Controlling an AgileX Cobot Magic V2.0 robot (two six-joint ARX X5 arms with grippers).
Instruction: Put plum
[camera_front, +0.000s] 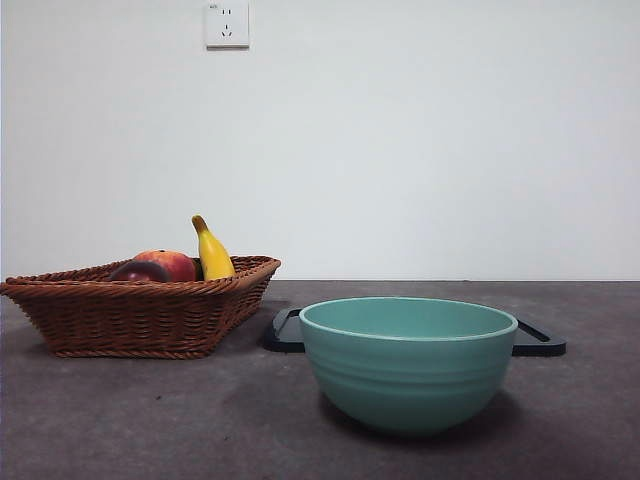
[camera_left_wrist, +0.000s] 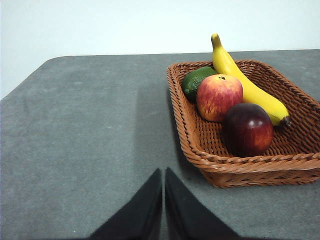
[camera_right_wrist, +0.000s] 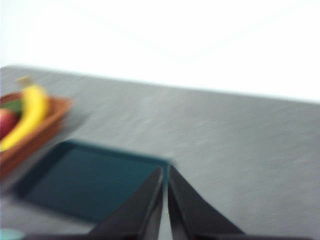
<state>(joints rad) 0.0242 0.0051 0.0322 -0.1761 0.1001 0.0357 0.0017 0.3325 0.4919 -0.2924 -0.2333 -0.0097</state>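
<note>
The plum (camera_left_wrist: 247, 129), dark maroon and round, lies in the brown wicker basket (camera_left_wrist: 235, 165) beside a red-orange round fruit (camera_left_wrist: 219, 97), a yellow banana (camera_left_wrist: 245, 82) and a green fruit (camera_left_wrist: 196, 80). In the front view the plum (camera_front: 140, 271) just shows above the basket rim (camera_front: 140, 310). My left gripper (camera_left_wrist: 163, 175) is shut and empty, hanging above the bare table short of the basket. My right gripper (camera_right_wrist: 165, 172) is shut and empty, high above the table, short of a dark tray (camera_right_wrist: 90, 185). Neither arm shows in the front view.
A teal bowl (camera_front: 408, 360) stands at the front, right of the basket. The flat dark tray (camera_front: 535, 340) lies behind it. A wall socket (camera_front: 227, 24) is on the white wall. The right wrist view is blurred.
</note>
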